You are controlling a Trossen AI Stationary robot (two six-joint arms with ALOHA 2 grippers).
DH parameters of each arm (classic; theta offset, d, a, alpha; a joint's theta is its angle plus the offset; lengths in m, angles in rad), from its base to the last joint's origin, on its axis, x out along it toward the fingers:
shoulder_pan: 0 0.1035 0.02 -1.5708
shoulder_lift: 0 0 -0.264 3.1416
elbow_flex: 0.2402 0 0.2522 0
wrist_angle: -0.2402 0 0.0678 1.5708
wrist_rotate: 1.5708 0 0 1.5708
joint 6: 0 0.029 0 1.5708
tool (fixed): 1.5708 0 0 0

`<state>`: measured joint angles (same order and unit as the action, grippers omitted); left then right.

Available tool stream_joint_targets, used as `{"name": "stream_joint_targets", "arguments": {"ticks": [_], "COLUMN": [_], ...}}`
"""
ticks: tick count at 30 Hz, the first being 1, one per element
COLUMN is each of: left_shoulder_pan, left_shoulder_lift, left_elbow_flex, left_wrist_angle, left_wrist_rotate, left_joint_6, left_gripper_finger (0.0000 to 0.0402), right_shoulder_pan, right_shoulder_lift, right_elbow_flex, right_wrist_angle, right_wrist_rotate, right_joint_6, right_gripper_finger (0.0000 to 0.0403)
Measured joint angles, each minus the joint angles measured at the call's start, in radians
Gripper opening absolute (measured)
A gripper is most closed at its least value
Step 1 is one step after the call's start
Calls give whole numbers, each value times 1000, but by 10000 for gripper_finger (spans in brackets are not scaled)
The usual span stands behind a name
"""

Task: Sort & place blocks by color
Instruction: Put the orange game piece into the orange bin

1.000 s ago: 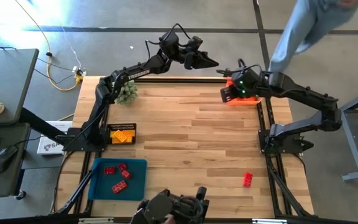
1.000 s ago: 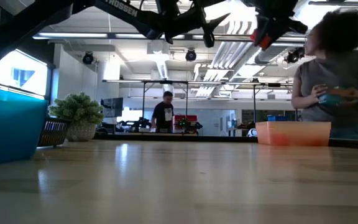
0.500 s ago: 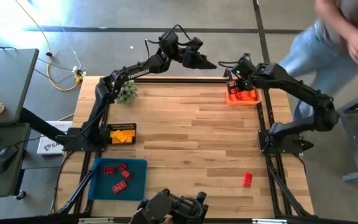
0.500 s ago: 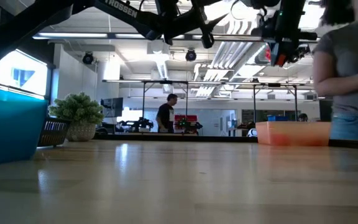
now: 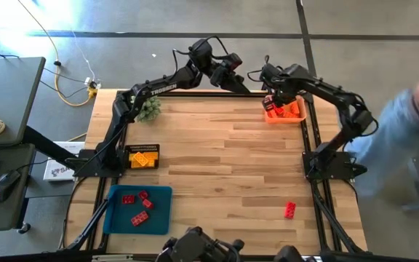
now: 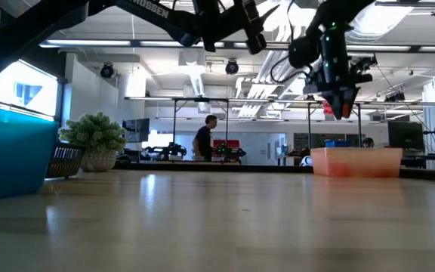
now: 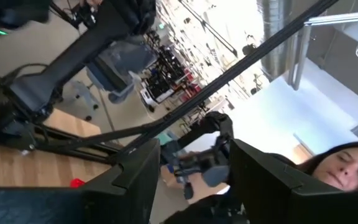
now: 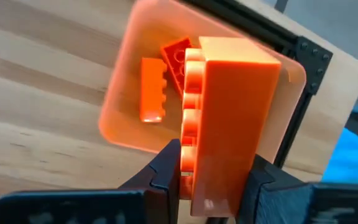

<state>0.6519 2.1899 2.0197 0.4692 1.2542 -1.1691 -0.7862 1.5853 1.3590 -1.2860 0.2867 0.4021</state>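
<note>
Right pincer (image 8: 211, 180) clenched on an orange block (image 8: 229, 118), held above the orange tray (image 8: 120, 118) at the far right corner of the tabletop (image 5: 224, 160). Block: tall, smooth-faced, row of round studs down one side, pinched between both dark fingers (image 8: 166, 171). Below it, inside the tray: two more orange blocks, one a long studded bar (image 8: 152, 89), the other a darker orange piece (image 8: 174, 55) partly hidden behind the held block. In low view, same pincer (image 6: 342, 106) pointed down over the translucent orange tray (image 6: 356, 162).

Left pincer (image 5: 240, 78) raised past the far edge of the tabletop, close to the right arm, fingers (image 7: 132, 180) spread apart, nothing between them.

Farther out: yellow blocks (image 5: 142, 158) bunched in a dark basket (image 5: 142, 148) near the left edge. Red blocks (image 5: 137, 205) scattered in a blue tray (image 5: 162, 211) at the near left corner. Lone red block (image 5: 289, 210) loose on the bare wood toward the near right, well apart from every tray. Green spiky plant ball (image 5: 149, 108) at the far left, beside the left arm's base. Person (image 5: 402, 138) blurred, beyond the right edge.
</note>
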Motion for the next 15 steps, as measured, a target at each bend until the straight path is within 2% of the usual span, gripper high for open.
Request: {"name": "stream_joint_targets", "arguments": {"ticks": [4,10,15], "left_shoulder_pan": [13,32,37], "left_shoulder_lift": [-7,-45,-93], "left_elbow_flex": [0,0,-1], "left_wrist_angle": [-1,0,-1], "left_wrist_rotate": [7,-1,-10], "left_joint_6": [-7,-6,16], "left_gripper_finger": [184,184,184], "right_shoulder_pan": [-34,-86,-122], "right_shoulder_lift": [55,112,144], "right_elbow_flex": [0,0,0], "right_wrist_angle": [-7,-8,-4], "right_wrist_rotate": [-7,-96,-111], "right_joint_6": [-21,-87,-102], "right_gripper_finger": [78,78,79]}}
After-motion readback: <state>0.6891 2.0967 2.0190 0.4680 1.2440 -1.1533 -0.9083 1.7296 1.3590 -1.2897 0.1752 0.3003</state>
